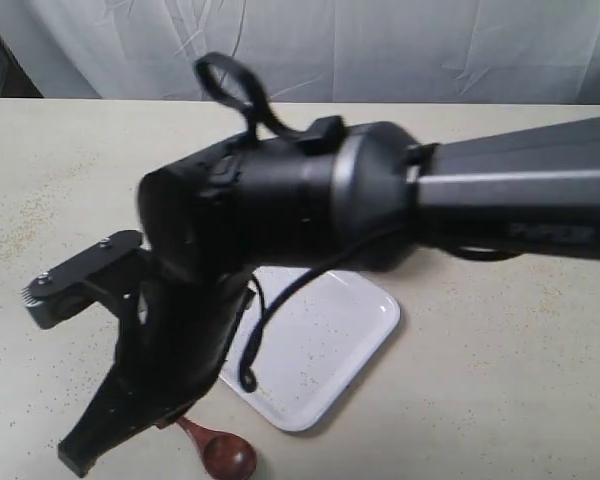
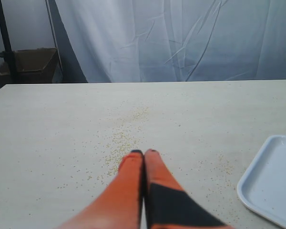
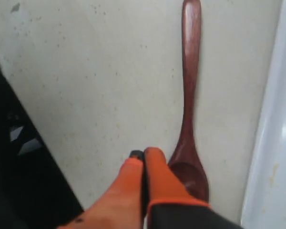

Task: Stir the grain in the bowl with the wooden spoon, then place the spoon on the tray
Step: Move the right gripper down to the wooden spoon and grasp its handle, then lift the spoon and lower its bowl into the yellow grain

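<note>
— Two views: where is the whole wooden spoon (image 3: 190, 95) shown?
— Right wrist only: laid on the table (image 3: 86, 71) beside the tray (image 3: 276, 119). Left gripper (image 2: 144, 152), right gripper (image 3: 144, 155): pressed together, empty.

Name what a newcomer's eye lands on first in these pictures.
A big black right arm fills the exterior view, reaching in from the right across the white tray. Close by its shut right gripper, the dark wooden spoon lies flat on the table, beside the tray and not on it. Stray grains speckle the table ahead of the shut left gripper.
</note>
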You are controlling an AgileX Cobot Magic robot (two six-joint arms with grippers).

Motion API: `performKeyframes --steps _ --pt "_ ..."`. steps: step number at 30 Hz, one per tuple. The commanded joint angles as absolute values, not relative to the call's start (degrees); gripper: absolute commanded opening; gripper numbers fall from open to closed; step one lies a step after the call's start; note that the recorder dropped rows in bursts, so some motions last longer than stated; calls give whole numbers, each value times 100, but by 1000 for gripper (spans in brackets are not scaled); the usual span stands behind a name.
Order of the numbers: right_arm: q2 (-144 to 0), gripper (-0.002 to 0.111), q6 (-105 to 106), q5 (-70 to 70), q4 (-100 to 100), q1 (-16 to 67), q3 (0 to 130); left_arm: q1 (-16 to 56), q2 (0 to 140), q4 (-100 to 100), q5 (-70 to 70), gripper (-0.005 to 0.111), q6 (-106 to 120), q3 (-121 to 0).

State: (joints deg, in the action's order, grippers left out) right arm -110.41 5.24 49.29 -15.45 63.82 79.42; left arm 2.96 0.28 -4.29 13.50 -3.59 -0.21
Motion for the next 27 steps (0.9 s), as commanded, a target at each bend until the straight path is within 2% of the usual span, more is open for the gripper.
performKeyframes --steps 1,3,6,8,18,20,23,27 --pt "-11622 -1 -106 5017 -533 6628 8716 292 0 -413 1323 0 -379 0" --pt "-11853 1 -118 5017 -505 6628 8831 292 0 -413 1323 0 -379 0" --pt "-12095 31 -222 4828 -220 6628 8839 292 0 -413 1323 0 -379 0" --pt "-12194 39 -519 4530 53 6628 8828 292 0 -413 1323 0 -379 0" --pt "-12592 35 -613 4180 224 6628 8828 292 0 -413 1323 0 -379 0" --pt "-12592 25 -613 4205 208 6628 8828 292 0 -413 1323 0 -379 0" --pt "-12525 -1 -667 4317 208 6628 8828 292 0 -413 1323 0 -379 0" --pt "-12248 0 -1139 4521 257 6507 8828 292 0 -413 1323 0 -379 0"
